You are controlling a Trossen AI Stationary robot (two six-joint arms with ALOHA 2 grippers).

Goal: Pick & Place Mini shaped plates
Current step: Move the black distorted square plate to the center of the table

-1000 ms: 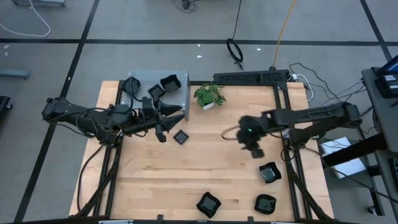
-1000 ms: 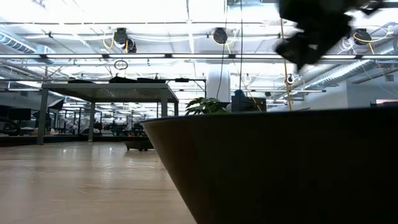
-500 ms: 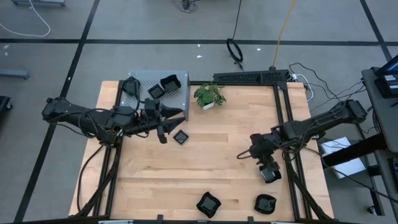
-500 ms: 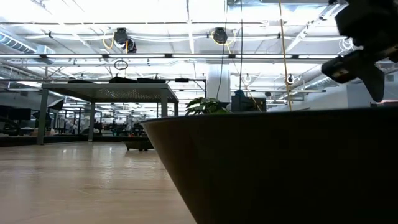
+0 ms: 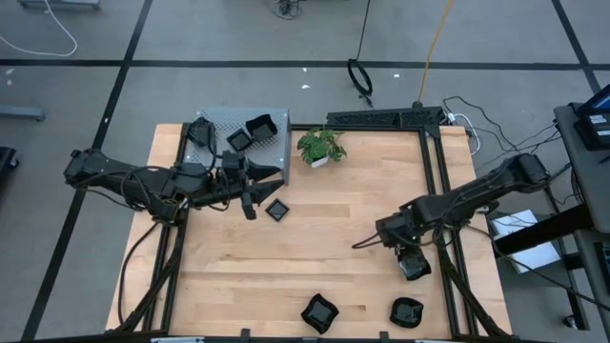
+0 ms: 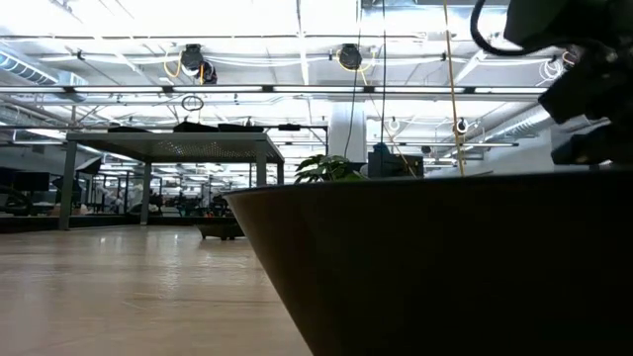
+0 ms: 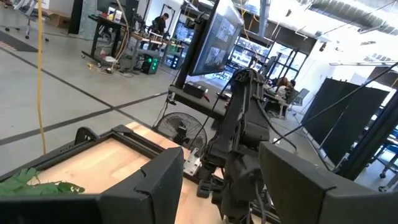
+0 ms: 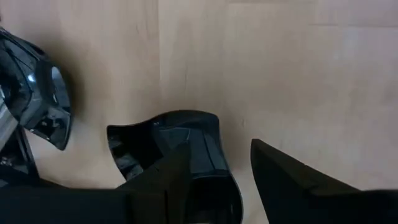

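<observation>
Several small glossy black mini shaped plates are in view. One plate [image 5: 277, 210] lies flat on the table by my left gripper [image 5: 254, 188], which is open, points level and holds nothing. Three plates [image 5: 260, 126] sit on a raised grey stand [image 5: 217, 124] at the far left. Two more plates [image 5: 320, 312] [image 5: 407, 312] lie near the front edge. My right gripper [image 5: 404, 244] is open and slants down over a plate [image 5: 415, 268] at the right. In the right wrist view one finger [image 8: 177, 183] stands over that plate [image 8: 161, 140], the other beyond its rim.
A small green potted plant [image 5: 321, 146] stands at the far middle. A black frame [image 5: 386, 118] runs along the far right edge and down the right side [image 5: 440, 191]. One dark plate [image 6: 445, 267] fills the lower right of the low view. The table's middle [image 5: 315, 252] is bare wood.
My right gripper has gone down and toward the table's near edge, tipping its fingers more steeply downward and rolling, and now hangs over the plate at the right. The plates lie where they were.
</observation>
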